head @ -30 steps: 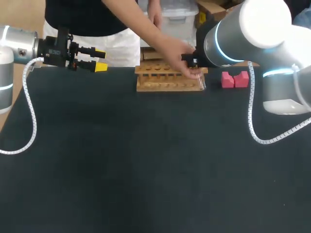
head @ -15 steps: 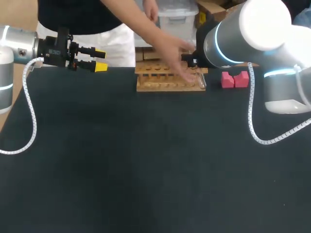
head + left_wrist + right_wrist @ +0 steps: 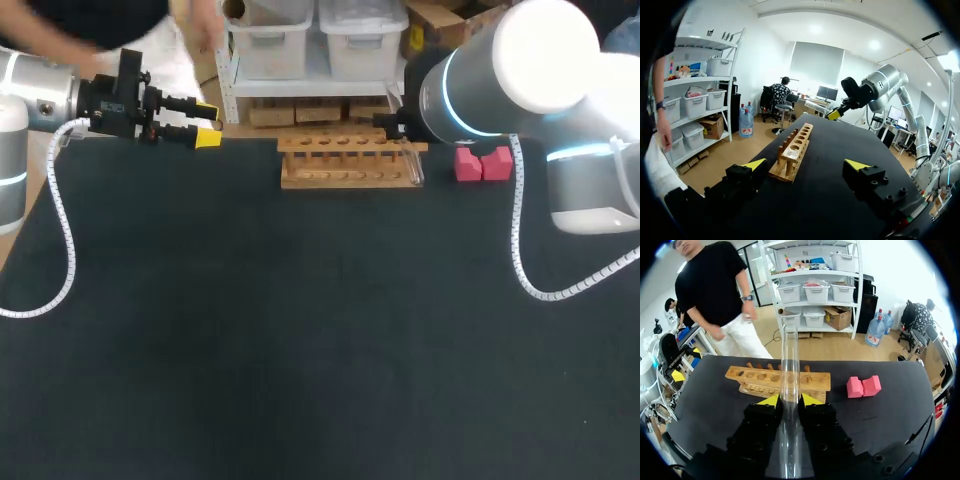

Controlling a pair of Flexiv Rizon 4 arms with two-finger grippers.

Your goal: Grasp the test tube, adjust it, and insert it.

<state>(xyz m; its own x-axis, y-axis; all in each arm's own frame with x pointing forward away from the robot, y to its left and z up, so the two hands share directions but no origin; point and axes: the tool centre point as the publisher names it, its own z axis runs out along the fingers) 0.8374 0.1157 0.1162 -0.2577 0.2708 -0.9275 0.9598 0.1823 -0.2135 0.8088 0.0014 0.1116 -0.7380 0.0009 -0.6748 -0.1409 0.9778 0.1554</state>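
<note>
A clear glass test tube (image 3: 789, 355) stands between the yellow tips of my right gripper (image 3: 790, 400), which is shut on it. The tube's open end sticks out towards the wooden rack (image 3: 777, 381) just ahead. In the head view the rack (image 3: 350, 160) sits at the table's back middle, and the tube (image 3: 414, 168) shows at the rack's right end, under my right arm. That arm hides most of the gripper there. My left gripper (image 3: 205, 124) hovers open and empty at the back left, well to the left of the rack (image 3: 795, 150).
Two pink blocks (image 3: 483, 163) lie right of the rack, near the back edge. A white coiled cable (image 3: 520, 250) hangs from my right arm over the table. The dark table top (image 3: 300, 330) spreads in front of the rack.
A person's hand that reached over the rack's right end has drawn back off the table to the left. Neither arm has moved.
</note>
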